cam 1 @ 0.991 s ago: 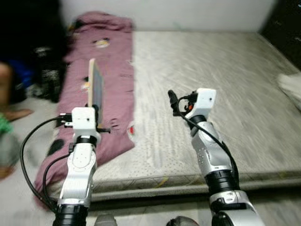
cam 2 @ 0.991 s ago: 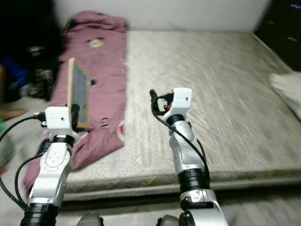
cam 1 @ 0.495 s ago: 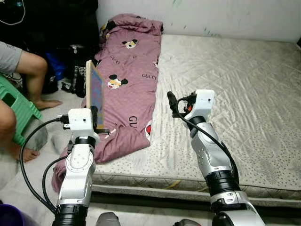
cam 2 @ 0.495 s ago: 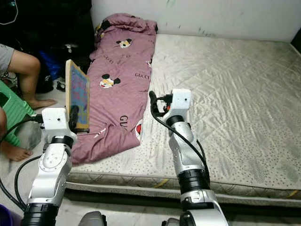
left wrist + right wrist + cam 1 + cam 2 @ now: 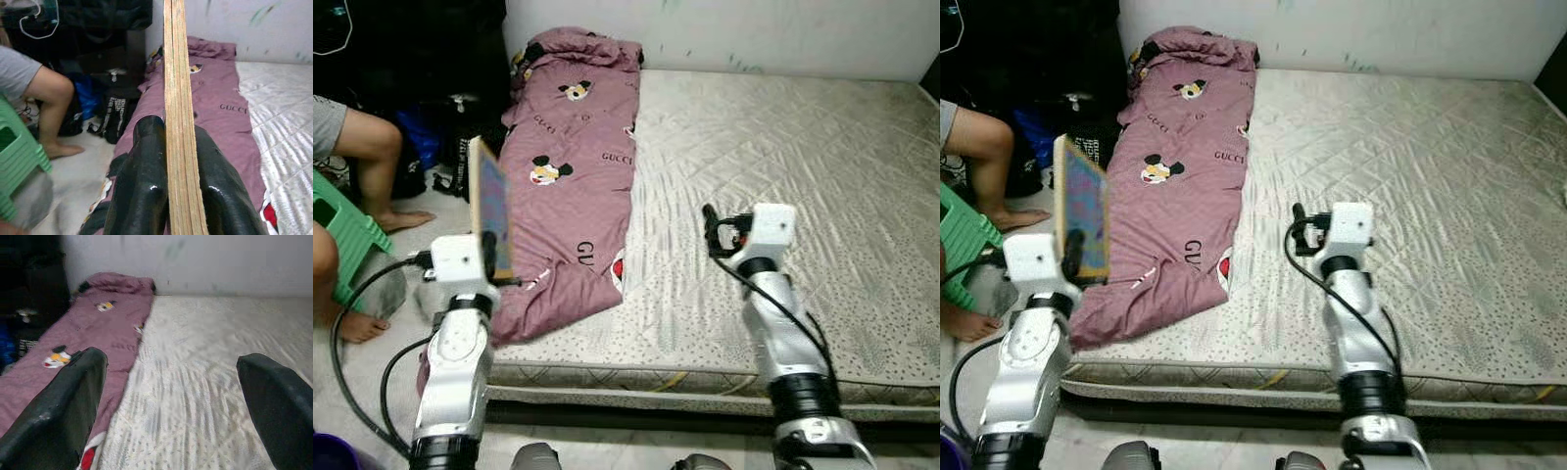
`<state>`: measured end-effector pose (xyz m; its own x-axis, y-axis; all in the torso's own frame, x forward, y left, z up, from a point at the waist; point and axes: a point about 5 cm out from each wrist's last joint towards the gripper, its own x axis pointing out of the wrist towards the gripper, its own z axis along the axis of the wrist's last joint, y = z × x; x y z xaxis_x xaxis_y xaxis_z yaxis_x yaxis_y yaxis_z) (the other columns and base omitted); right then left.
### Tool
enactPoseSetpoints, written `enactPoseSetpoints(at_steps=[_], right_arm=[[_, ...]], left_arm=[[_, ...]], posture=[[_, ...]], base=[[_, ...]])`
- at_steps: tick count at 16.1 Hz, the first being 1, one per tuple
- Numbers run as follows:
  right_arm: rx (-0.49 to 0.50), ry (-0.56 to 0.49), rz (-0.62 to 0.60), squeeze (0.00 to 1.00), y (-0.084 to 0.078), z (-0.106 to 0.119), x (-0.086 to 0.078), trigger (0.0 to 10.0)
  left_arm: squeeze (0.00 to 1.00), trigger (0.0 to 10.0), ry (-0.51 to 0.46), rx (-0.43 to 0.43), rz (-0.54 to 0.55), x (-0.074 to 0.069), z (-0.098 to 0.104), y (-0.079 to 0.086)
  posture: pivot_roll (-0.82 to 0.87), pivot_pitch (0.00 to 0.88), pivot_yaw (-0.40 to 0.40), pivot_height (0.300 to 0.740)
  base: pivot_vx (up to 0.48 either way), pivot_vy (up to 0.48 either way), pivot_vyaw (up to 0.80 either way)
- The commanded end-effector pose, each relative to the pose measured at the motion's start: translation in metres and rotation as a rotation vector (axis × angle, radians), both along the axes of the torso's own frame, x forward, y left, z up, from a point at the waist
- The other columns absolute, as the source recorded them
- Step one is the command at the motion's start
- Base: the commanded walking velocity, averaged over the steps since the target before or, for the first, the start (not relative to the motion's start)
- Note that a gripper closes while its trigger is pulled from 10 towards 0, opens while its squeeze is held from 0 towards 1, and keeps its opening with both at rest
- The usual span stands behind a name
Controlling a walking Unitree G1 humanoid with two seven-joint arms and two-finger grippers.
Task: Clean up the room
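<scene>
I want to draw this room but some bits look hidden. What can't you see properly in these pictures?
- The seated person: cut off by the left eye view's edge.
- The green plastic stool: partly out of frame there too.
- The flat wooden board in the left gripper: edge-on in the left wrist view, and its coloured face is too small to read.
- The dark bags beside the purple cartoon-print blanket: lost in shadow.
</scene>
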<state>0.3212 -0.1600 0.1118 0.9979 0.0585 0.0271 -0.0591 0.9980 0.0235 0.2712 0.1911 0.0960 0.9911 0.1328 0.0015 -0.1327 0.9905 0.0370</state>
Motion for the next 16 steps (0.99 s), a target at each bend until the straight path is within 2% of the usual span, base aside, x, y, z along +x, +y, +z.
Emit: enactPoseSetpoints(at_steps=[1, 4, 10, 16], right_arm=[[-0.015, -0.022, 0.046, 0.00, 0.002, 0.006, -0.004, 10.0], [-0.025, 0.018, 0.035, 0.00, -0.010, -0.006, -0.021, 10.0], [0.030, 0.050, 0.062, 0.00, -0.007, -0.011, -0.023, 10.0], [0.008, 0.063, 0.093, 0.00, -0.003, -0.012, -0.021, 10.0]], left_arm=[[0.00, 10.0, -0.063, 0.011, -0.014, 0.001, 0.012, -0.001], [0.00, 10.0, -0.072, 0.010, -0.024, 0.001, 0.013, -0.003], [0.00, 10.0, -0.064, 0.003, -0.060, 0.003, 0.011, -0.010], [0.00, 10.0, -0.063, -0.002, -0.073, 0.004, 0.011, -0.013]], posture=[[-0.03, 0.000, -0.034, 0.740], [-0.04, 0.000, -0.037, 0.740], [-0.04, 0.000, -0.028, 0.740], [-0.04, 0.000, -0.032, 0.740]], base=[[0.000, 0.000, 0.00], [0.000, 0.000, 0.00], [0.000, 0.000, 0.00], [0.000, 0.000, 0.00]])
